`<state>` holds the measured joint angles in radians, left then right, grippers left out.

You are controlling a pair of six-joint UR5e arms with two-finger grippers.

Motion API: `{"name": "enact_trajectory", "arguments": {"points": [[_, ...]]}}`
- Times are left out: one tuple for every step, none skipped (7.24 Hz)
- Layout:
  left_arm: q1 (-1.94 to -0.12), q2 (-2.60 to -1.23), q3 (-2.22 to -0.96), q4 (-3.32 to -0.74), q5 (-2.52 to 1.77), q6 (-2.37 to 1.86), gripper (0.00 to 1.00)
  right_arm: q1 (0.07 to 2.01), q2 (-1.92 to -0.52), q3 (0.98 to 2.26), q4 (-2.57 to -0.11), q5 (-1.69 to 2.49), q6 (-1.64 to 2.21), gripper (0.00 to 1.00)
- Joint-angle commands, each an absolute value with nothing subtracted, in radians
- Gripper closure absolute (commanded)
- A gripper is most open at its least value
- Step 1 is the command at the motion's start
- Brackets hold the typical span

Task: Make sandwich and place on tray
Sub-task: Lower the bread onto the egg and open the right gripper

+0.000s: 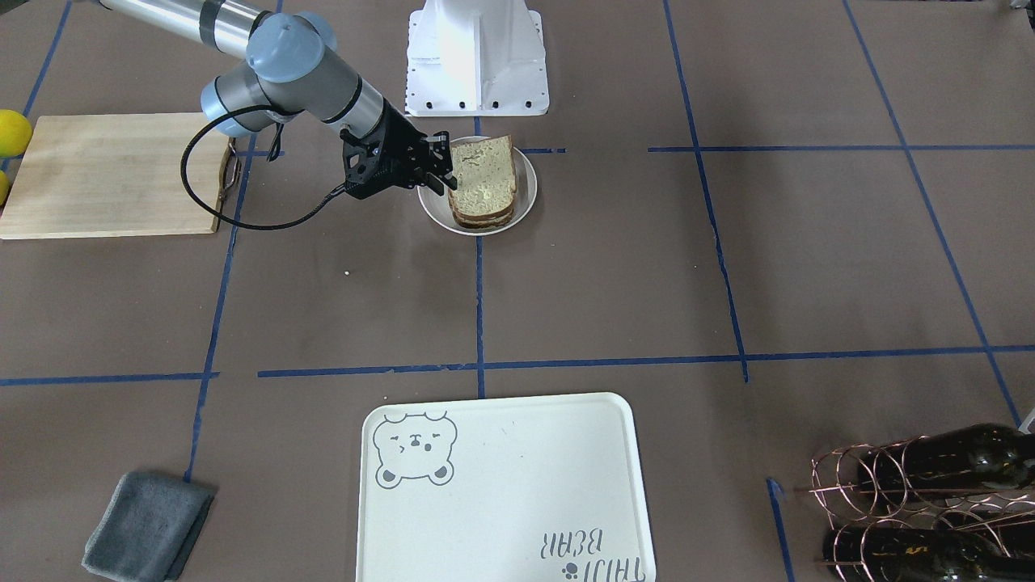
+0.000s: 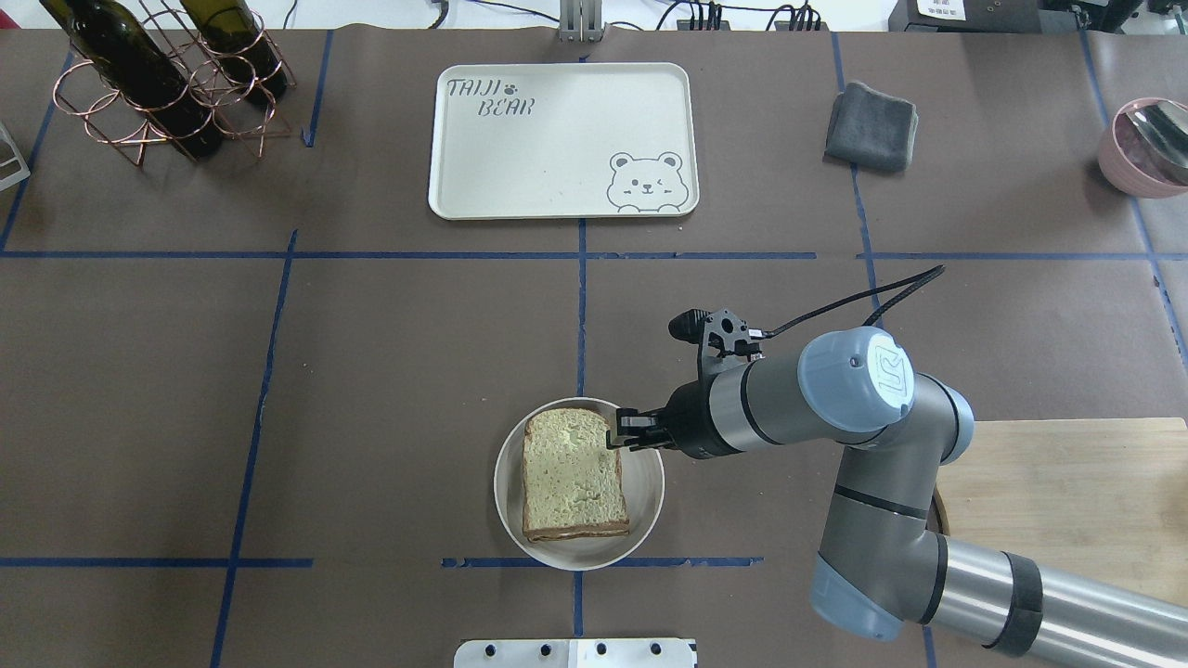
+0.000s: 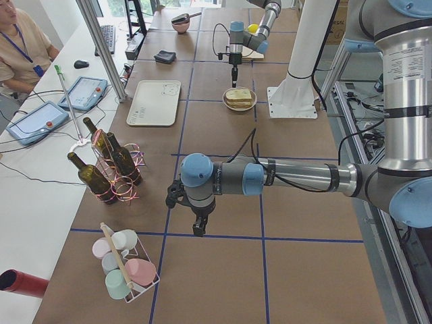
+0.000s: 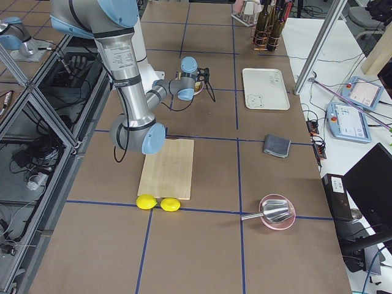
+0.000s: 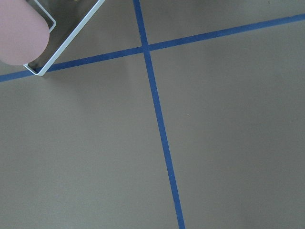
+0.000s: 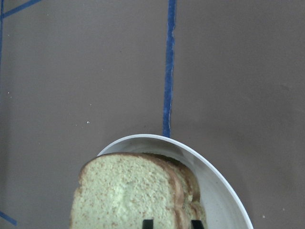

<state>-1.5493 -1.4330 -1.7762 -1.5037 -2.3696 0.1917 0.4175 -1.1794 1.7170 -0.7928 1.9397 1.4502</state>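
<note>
Plate [image 2: 648, 492], white, round, nearest the robot's base: holds the sandwich [image 2: 573, 473], bread slices stacked askew.
Right gripper [image 2: 620, 432]: at the sandwich's edge on the robot's right, fingers slightly parted over the top slice, pinching nothing.
Left gripper [image 3: 197, 228]: hangs over the table [image 2: 371, 371] near a rack of cups [image 3: 125, 266]; parted or closed cannot be told.
Tray [image 2: 557, 139], cream, bear drawing: far side, well apart from the plate.
</note>
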Motion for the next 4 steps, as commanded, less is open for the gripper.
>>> {"name": "enact_trajectory", "arguments": {"points": [[-1.549, -1.434, -1.781, -1.506, -2.37, 0.192, 0.0, 0.471, -1.18, 1.735, -0.878, 1.974, 1.447, 0.0], [-1.549, -1.434, -1.793, -1.508, -2.368, 0.195, 0.0, 0.526, -1.18, 1.743, -0.938, 2.011, 1.421, 0.0], [-1.548, -1.434, -1.808, -1.522, -2.367, 0.193, 0.0, 0.59, -1.181, 1.741, -1.016, 2.066, 1.31, 0.0], [-1.543, -1.437, -1.816, -1.531, -2.368, 0.192, 0.0, 0.663, -1.183, 1.737, -1.107, 2.115, 1.178, 0.0]]}}
